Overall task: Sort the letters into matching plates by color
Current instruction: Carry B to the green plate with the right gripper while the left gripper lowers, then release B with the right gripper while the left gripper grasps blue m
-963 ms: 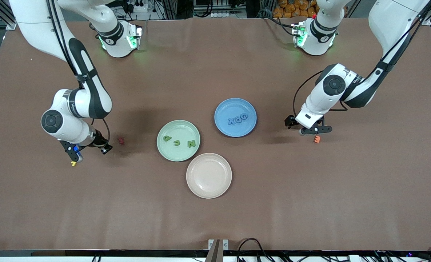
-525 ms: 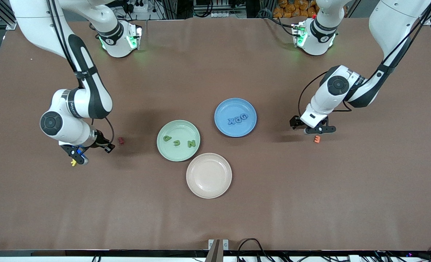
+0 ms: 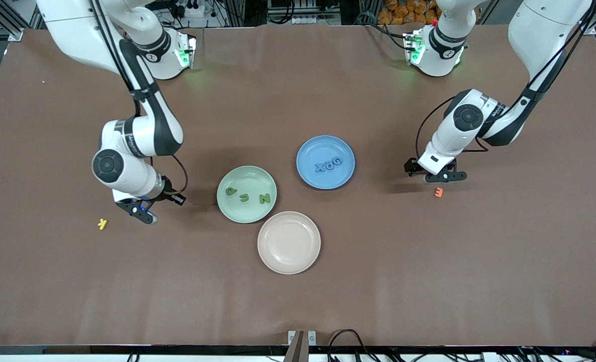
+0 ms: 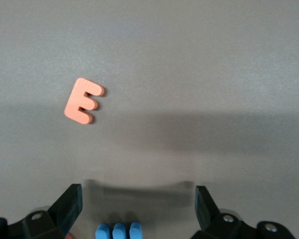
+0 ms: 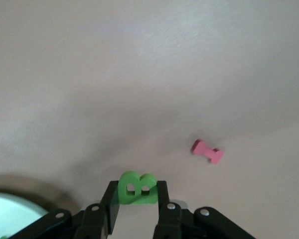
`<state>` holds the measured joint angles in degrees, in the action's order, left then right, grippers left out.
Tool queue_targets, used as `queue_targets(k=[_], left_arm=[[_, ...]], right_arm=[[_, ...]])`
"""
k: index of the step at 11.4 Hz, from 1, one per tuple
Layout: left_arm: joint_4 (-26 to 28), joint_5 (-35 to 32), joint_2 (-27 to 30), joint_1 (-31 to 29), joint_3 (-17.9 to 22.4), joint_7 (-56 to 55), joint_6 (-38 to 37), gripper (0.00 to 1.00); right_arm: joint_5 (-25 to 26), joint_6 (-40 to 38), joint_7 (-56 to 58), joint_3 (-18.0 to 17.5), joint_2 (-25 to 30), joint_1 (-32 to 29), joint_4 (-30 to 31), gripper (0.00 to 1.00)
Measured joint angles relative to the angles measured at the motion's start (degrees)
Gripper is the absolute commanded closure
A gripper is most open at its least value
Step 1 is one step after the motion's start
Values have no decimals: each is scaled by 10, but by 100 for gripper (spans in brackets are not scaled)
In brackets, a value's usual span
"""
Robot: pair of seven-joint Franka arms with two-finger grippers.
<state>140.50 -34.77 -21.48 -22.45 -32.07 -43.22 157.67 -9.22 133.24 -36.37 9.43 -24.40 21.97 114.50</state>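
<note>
The right gripper (image 5: 137, 206) is clamped on a green letter B (image 5: 135, 188) in the air over bare table toward the right arm's end, near a pink letter (image 5: 207, 151) and the pale green plate (image 3: 246, 194). That plate holds three green letters (image 3: 246, 195), and the blue plate (image 3: 325, 162) holds three blue letters (image 3: 328, 164). The left gripper (image 3: 439, 177) hangs with its jaws spread wide and empty, over the table beside an orange letter E (image 4: 83, 100).

table (image 3: 298, 301): plain brown, smooth | cables (image 3: 348, 339): at near edge
</note>
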Motion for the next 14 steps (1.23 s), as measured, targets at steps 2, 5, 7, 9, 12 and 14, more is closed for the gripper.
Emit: queue_targets(k=[2, 5, 7, 9, 12, 14], left_arm=[[5, 0, 7, 3, 5, 0, 0, 0], [13, 0, 21, 23, 15, 0, 0, 0], [20, 0, 26, 28, 15, -1, 0, 0], [24, 0, 27, 29, 16, -1, 2, 5], [33, 0, 27, 29, 16, -1, 8, 19], [40, 0, 27, 29, 17, -2, 15, 25]], right_arm=[[0, 0, 0, -1, 0, 21, -1, 92], [0, -21, -1, -2, 0, 60, -15, 92], [0, -44, -1, -2, -3, 82, -31, 92], [0, -57, -1, -3, -11, 103, -51, 91], [-1, -58, -1, -4, -40, 133, -82, 91], [-11, -58, -1, -4, -64, 144, -105, 88]])
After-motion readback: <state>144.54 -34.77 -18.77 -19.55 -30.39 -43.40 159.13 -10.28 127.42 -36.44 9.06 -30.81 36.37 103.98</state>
